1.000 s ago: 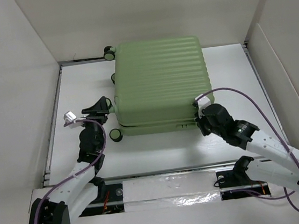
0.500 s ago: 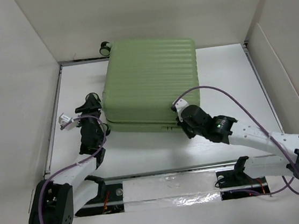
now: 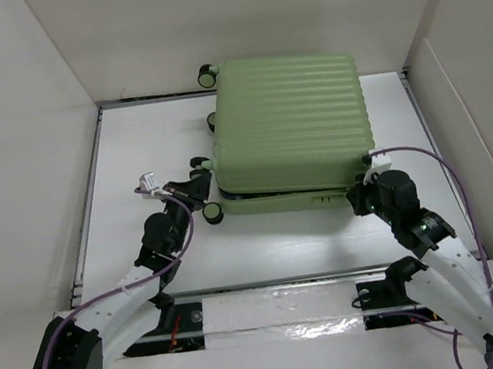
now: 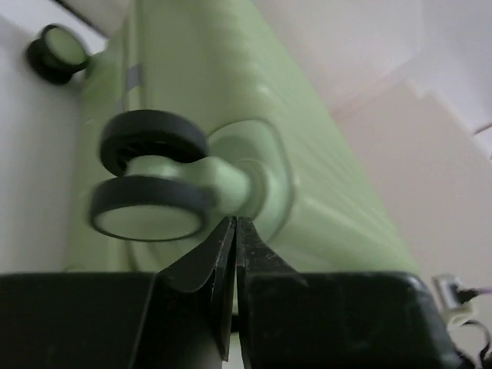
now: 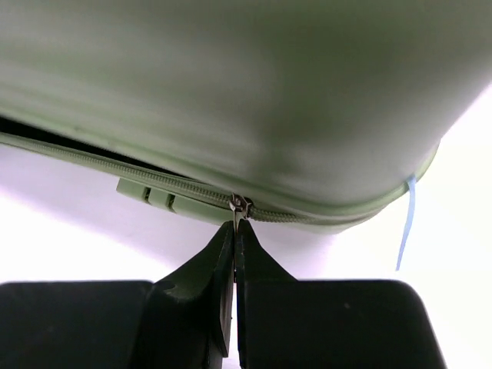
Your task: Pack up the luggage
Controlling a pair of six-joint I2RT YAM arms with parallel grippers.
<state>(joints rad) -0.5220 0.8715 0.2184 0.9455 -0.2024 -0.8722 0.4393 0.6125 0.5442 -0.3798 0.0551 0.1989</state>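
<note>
The luggage (image 3: 289,126) is a pale green ribbed suitcase lying flat with its lid down, wheels to the left. My left gripper (image 3: 202,188) is shut at the near-left corner. In the left wrist view its closed tips (image 4: 234,224) sit just under the stem of a black-and-green wheel (image 4: 150,181), with nothing between them. My right gripper (image 3: 361,196) is at the near-right end of the front edge. In the right wrist view it (image 5: 234,227) is shut on the metal zipper pull (image 5: 237,206). Left of the slider the seam gapes dark; right of it the zipper is closed.
White walls (image 3: 26,129) box in the table on the left, back and right. A metal rail with a silver taped strip (image 3: 279,310) runs along the near edge. A thin light-blue strip (image 5: 406,223) hangs from the luggage's corner. Purple cables loop off both arms.
The left gripper has gone from open to shut beside the near-left wheel. The luggage swung left, then slid right. The right gripper stayed shut and moved with the luggage, at the same place on the front seam.
</note>
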